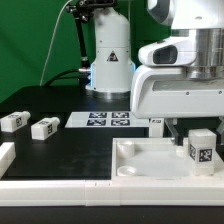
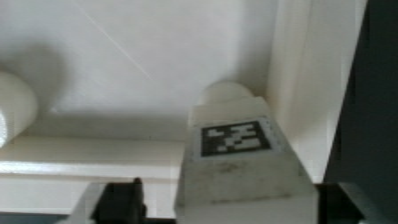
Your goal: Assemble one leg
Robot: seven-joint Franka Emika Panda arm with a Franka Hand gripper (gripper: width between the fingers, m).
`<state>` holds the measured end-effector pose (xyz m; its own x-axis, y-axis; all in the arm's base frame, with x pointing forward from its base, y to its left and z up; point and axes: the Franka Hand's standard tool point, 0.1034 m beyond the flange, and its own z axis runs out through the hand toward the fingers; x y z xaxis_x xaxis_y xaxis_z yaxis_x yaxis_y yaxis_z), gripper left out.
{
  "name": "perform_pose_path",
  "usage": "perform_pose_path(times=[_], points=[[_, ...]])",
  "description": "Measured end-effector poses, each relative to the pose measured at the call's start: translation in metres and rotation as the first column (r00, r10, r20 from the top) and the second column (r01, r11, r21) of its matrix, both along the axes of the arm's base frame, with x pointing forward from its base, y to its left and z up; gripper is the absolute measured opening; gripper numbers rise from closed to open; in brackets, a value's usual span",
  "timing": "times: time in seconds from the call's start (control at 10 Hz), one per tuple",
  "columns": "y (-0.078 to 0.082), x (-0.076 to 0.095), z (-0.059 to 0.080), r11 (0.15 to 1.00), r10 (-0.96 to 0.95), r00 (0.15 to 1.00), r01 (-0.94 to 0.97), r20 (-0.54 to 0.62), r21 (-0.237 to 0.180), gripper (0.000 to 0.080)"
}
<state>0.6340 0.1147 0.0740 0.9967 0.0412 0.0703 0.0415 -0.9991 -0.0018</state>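
Observation:
A white leg (image 1: 201, 148) with a black-and-white tag stands upright on the white tabletop (image 1: 140, 165) at the exterior view's right. My gripper (image 1: 195, 128) hangs just above and around it. In the wrist view the leg (image 2: 237, 150) sits between my two dark fingers (image 2: 119, 203), with a narrow gap on its left side only, so the jaws are open around it and do not grip it. The tabletop's surface (image 2: 107, 80) fills the area behind the leg. Two more legs (image 1: 12, 122) (image 1: 44, 127) lie on the black table at the exterior view's left.
The marker board (image 1: 108, 119) lies flat at the middle back. The robot's base (image 1: 110, 60) stands behind it. A small white part (image 1: 155, 123) lies beside the marker board. A white rim (image 1: 50, 185) runs along the front edge.

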Motion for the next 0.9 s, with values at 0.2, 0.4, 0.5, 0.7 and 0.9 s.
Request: perform_pose_path(times=[0.2,0.4,0.5,0.7,0.9], points=[[-0.0001,-0.0006,-0.0005,0.999,-0.049,0.999,0.049,-0.002,0.003,0.0289],[0.0007,-0.0008,-0.0017,0.985,-0.169,0.986,0.169,0.006,0.02,0.0289],[0.002,0.0002,-0.0015,0.917,-0.395,0.918,0.394,0.004,0.067,0.0289],[0.0015,-0.0012,-0.0016,0.777,-0.623,0.782,0.618,0.001,0.116,0.029],[0.0008,-0.001,-0.0015,0.635,-0.765,0.644,0.76,-0.028,0.139,0.029]])
